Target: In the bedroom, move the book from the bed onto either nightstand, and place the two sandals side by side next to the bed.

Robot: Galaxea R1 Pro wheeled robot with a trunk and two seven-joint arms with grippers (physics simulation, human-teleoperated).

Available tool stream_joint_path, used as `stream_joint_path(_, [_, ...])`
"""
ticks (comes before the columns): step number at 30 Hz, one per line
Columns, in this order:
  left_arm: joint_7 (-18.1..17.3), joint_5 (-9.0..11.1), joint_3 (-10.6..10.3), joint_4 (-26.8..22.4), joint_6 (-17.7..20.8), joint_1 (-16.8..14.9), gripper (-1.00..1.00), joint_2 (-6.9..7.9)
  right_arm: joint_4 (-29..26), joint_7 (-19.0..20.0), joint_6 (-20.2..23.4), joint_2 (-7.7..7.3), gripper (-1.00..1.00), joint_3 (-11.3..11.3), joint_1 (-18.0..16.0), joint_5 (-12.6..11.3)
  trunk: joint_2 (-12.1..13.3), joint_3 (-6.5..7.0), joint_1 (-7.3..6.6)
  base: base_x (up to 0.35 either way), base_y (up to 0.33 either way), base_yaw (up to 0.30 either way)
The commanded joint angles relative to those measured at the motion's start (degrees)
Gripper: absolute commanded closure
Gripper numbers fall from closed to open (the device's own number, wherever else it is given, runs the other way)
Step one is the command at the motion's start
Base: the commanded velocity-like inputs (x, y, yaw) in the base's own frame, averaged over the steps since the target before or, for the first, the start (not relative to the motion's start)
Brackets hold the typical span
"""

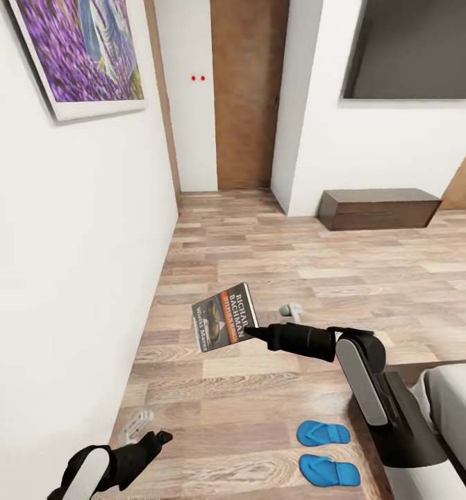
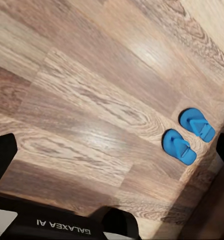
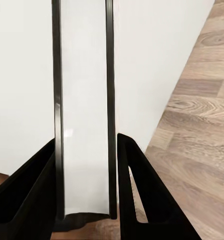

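Note:
My right gripper [image 1: 251, 334] is shut on the book [image 1: 224, 317], holding it by one edge in the air above the wood floor; its dark cover with orange-white lettering faces up. In the right wrist view the book's white page edge [image 3: 85, 125] stands clamped between the two black fingers [image 3: 142, 195]. Two blue sandals [image 1: 323, 433] [image 1: 328, 470] lie side by side on the floor beside the bed [image 1: 462, 403]; the left wrist view shows the sandals [image 2: 179, 146] [image 2: 197, 124] too. Low at the left, my left gripper [image 1: 157, 439] is open and holds nothing.
A white wall [image 1: 73, 229] with a purple painting [image 1: 87, 48] runs close along the left. A long low dark-brown cabinet [image 1: 378, 208] stands at the far wall under a dark screen [image 1: 413, 48]. A brown door [image 1: 246, 90] is straight ahead. Open floor [image 1: 316, 264] lies between.

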Motion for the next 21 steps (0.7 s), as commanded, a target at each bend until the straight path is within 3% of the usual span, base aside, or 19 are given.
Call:
stream_joint_path(1, [0.6,0.6,-0.3,0.2,0.0,-0.1,-1.00,0.04,-0.1,0.5,0.2,-0.03,1.00,0.0,0.0,0.0,0.0,-0.05,-0.01,0.000,0.000,0.286])
stream_joint_path(6, [0.5,0.6,-0.7,0.8,0.0,-0.5,-1.00,0.01,-0.1,0.5,0.2,-0.03,1.00,0.0,-0.1,0.0,0.0,-0.05,-0.01,0.000,0.104,0.248])
stream_joint_path(14, [0.5,0.6,-0.9,0.9,0.0,-0.6,-1.00,0.00,0.0,0.5,0.2,-0.03,1.00,-0.5,-0.1,-0.1,0.0,-0.05,-0.01,0.000,0.227,0.060])
stream_joint_path(21, [0.4,0.6,-1.2,0.9,0.0,-0.6,-1.00,-0.10,0.3,0.5,0.2,0.23,1.00,-4.7,0.0,-0.1,0.0,-0.05,-0.01,0.000,0.059,0.010])
